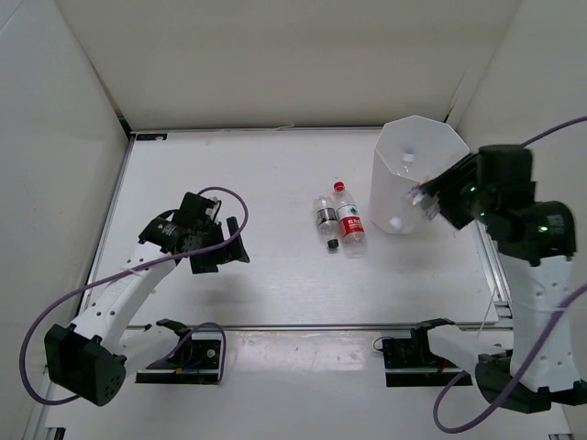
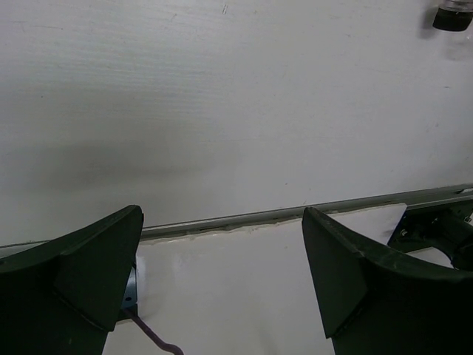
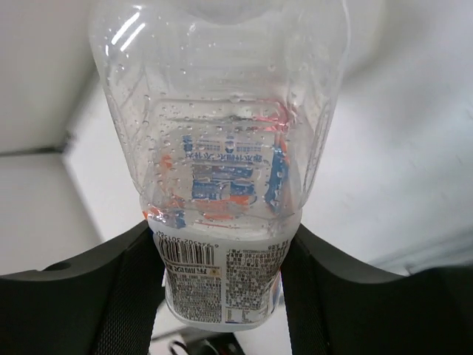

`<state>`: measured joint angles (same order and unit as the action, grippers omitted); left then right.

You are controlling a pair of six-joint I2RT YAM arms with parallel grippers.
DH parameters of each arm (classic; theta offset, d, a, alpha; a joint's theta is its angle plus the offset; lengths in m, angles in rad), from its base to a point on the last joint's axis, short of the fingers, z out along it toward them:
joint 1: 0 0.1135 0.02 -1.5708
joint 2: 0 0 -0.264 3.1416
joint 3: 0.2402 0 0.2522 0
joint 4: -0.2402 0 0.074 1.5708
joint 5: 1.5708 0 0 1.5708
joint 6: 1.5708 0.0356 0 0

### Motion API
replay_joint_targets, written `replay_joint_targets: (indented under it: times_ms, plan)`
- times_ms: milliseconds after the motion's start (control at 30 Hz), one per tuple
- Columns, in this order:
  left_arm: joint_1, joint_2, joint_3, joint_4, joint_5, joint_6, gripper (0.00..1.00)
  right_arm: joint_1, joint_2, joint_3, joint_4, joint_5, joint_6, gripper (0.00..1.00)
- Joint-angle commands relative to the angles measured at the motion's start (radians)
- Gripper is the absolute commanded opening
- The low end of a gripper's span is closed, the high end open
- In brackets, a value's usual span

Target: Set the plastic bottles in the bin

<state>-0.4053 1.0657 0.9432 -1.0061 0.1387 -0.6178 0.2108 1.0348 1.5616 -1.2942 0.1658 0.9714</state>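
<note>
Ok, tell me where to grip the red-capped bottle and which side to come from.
Take the red-capped bottle from straight above, jaws across its width. It lies flat, cap pointing away from the robot. The black-capped bottle lies close on its left-arm side, so the narrower shoulder just under the cap likely leaves most room for a finger.

Right wrist: your bottle (image 3: pixel 222 148) runs off the top edge, and the print on its label (image 3: pixel 222 285) is too small to read. Left wrist: you get only a blurred black cap (image 2: pixel 452 16), clipped at the top corner. Overhead, the bin (image 1: pixel 383 188) wall blurs whatever lies inside.
</note>
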Motion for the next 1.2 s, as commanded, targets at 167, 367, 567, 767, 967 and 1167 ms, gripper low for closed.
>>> replay_joint_targets:
  times_ms: [167, 367, 567, 767, 967, 1167]
  plan:
    - [0.003, 0.079, 0.101, 0.049, 0.01, -0.002, 1.0, -0.021, 0.348, 0.602, -0.081, 0.248, -0.174, 0.35]
    - [0.003, 0.131, 0.189, 0.028, -0.03, -0.011, 1.0, -0.053, 0.494, 0.606, 0.099, 0.376, -0.284, 0.74]
    - [0.003, 0.255, 0.318, 0.082, 0.013, -0.06, 1.0, -0.062, 0.602, 0.747, 0.0, 0.363, -0.373, 1.0]
    - [0.003, 0.471, 0.474, 0.242, 0.192, -0.192, 1.0, -0.062, 0.345, 0.491, 0.084, 0.253, -0.36, 1.0]
    - [-0.036, 0.826, 0.767, 0.251, 0.311, -0.171, 1.0, -0.071, 0.283, 0.425, 0.03, 0.097, -0.332, 1.0]
    - [-0.121, 1.114, 1.08, 0.192, 0.363, -0.146, 1.0, -0.071, 0.326, 0.479, -0.062, -0.028, -0.344, 1.0]
